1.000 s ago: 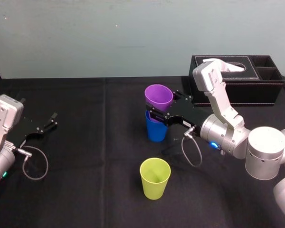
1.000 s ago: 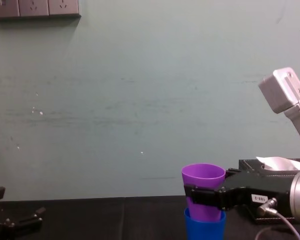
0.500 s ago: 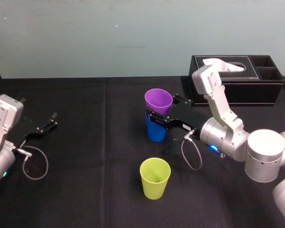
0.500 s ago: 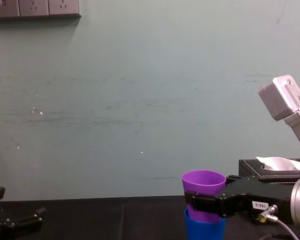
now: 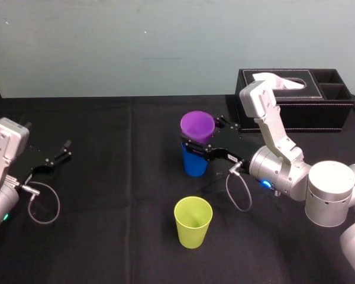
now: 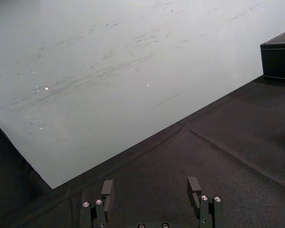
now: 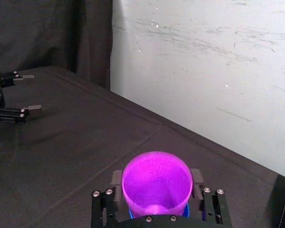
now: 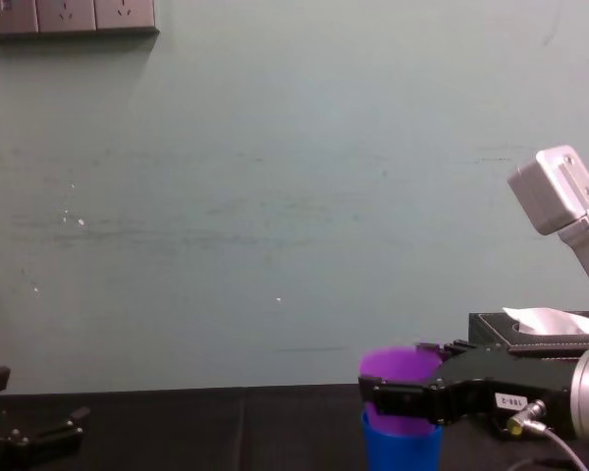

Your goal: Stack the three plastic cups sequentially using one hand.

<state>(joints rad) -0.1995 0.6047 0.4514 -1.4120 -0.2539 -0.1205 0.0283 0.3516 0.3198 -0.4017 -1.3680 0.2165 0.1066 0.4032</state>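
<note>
Tablecloth [image 5: 106, 177], tissue box [image 5: 319, 112] seemingly beyond purple cup [image 5: 197, 125]

Bench [image 5: 106, 195] lies open between left gripper [image 5: 62, 152] and blue cup [image 5: 194, 164]. Yellow-green cup [image 5: 193, 222] stands free all round. Right arm [image 5: 279, 139] and black box [image 5: 296, 109] obstruct the right side; box appears close to the wall [image 5: 106, 47].

**Right arm** [image 5: 328, 192]: silver-grey cylindrical joints joined by a pale, boxy link [image 5: 261, 103]; a small blue light [image 5: 265, 181] glows on the wrist housing.

**Right hand** [image 5: 204, 133]: a flat black body with two black fingers [image 7: 196, 176], silver screw heads [image 7: 170, 218] along its front edge, a small white label [image 8: 510, 401] with dark print, and a thin grey cable [image 5: 236, 192] looping from a metal plug.

**Left hand** [image 5: 60, 151]: the same black build, with paired screws [image 6: 207, 198] at each finger base, a grey cable loop [image 5: 44, 207] and a pale grey housing [image 5: 5, 145] behind.
</note>
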